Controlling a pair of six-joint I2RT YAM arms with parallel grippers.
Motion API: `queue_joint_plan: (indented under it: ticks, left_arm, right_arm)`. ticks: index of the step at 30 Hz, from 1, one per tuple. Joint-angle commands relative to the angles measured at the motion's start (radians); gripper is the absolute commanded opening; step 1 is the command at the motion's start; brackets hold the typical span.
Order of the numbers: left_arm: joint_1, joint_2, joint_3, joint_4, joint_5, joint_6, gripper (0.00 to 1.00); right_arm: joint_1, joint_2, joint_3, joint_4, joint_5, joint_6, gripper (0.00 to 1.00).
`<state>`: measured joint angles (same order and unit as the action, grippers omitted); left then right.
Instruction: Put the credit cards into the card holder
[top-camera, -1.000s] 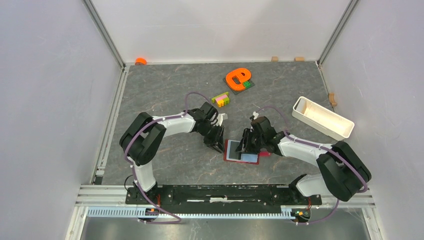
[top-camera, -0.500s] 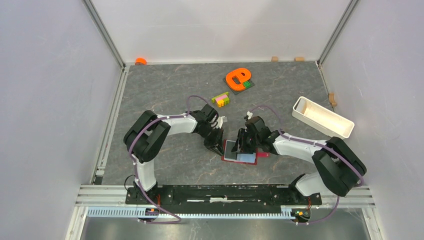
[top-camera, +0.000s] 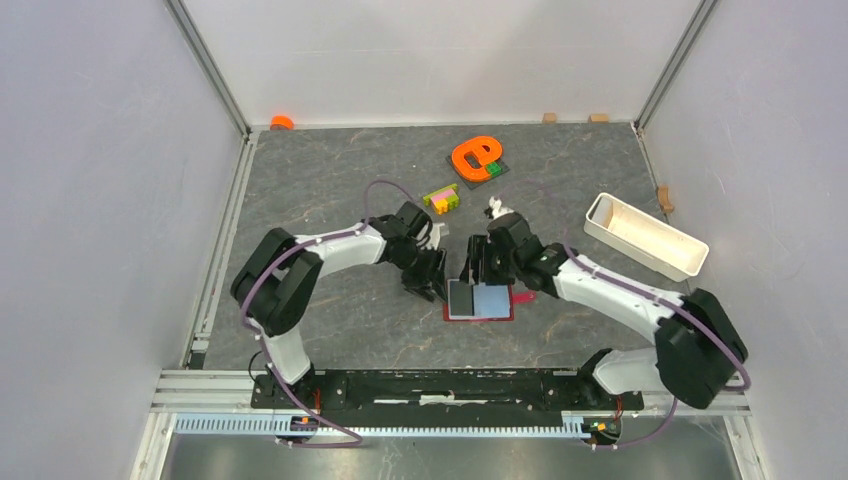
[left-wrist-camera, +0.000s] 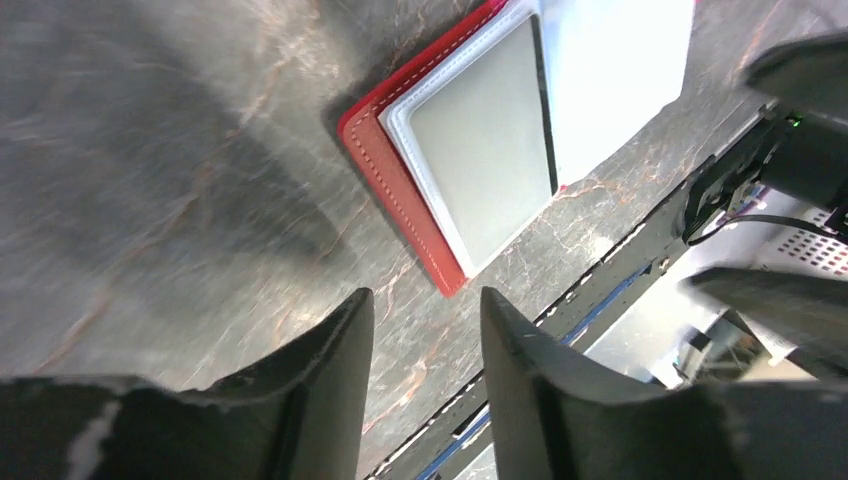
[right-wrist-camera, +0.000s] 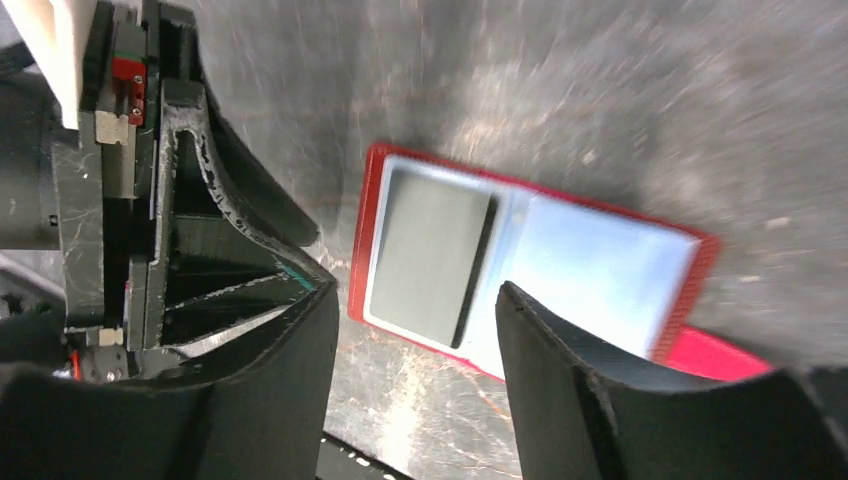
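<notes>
In the lower middle of the overhead view, the red wallet (top-camera: 496, 300) lies spread open and flat on the grey table (top-camera: 340, 180), with a greyish card (top-camera: 461, 298) on its left half and its pale blue right half bare. The left gripper (top-camera: 429, 284) is just left of the wallet, its fingers apart with nothing between them. The right gripper (top-camera: 474, 271) is over the wallet's upper edge, its fingers likewise apart and holding nothing.
</notes>
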<state>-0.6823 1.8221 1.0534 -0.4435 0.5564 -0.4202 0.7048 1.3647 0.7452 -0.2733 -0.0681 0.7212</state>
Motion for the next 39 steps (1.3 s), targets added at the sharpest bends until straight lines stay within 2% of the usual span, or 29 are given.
queue_joint_plan:
  ticks: [1,6,10,13,18,21,26,28,33,39]
  left_arm:
    - [0.057,-0.156,0.045,-0.036,-0.124,0.059,0.57]
    - [0.127,-0.270,0.049,-0.038,-0.171,0.057,0.78]
    - [0.190,-0.350,0.103,-0.060,-0.208,0.054,0.87]
    - [0.228,-0.389,0.159,-0.083,-0.240,0.066,0.96]
    - [0.268,-0.421,0.159,-0.091,-0.317,0.101,0.98]
    - [0.285,-0.433,0.135,-0.092,-0.314,0.103,0.99]
    - [0.286,-0.450,0.132,-0.089,-0.319,0.109,0.99]
    - [0.288,-0.450,0.132,-0.089,-0.319,0.109,0.99]
    - [0.287,-0.453,0.127,-0.089,-0.317,0.110,0.99]
    - [0.287,-0.454,0.125,-0.089,-0.321,0.113,0.99]
  right_arm:
    - [-0.047,-0.120,0.149,-0.194,0.238,-0.170,0.67]
    - [-0.205,-0.129,0.269,-0.319,0.336,-0.313,0.81]
    - [-0.361,-0.089,0.339,-0.331,0.418,-0.401,0.98]
    - [-0.471,-0.012,0.388,-0.308,0.429,-0.443,0.98]
    - [-0.604,0.172,0.476,-0.279,0.422,-0.484,0.98]
    - [-0.658,0.274,0.541,-0.288,0.424,-0.491,0.98]
    - [-0.743,0.351,0.557,-0.243,0.375,-0.457,0.98]
    - [-0.762,0.388,0.562,-0.229,0.339,-0.438,0.98]
    - [-0.784,0.471,0.585,-0.228,0.367,-0.379,0.98]
    - [-0.794,0.543,0.615,-0.177,0.309,-0.378,0.98]
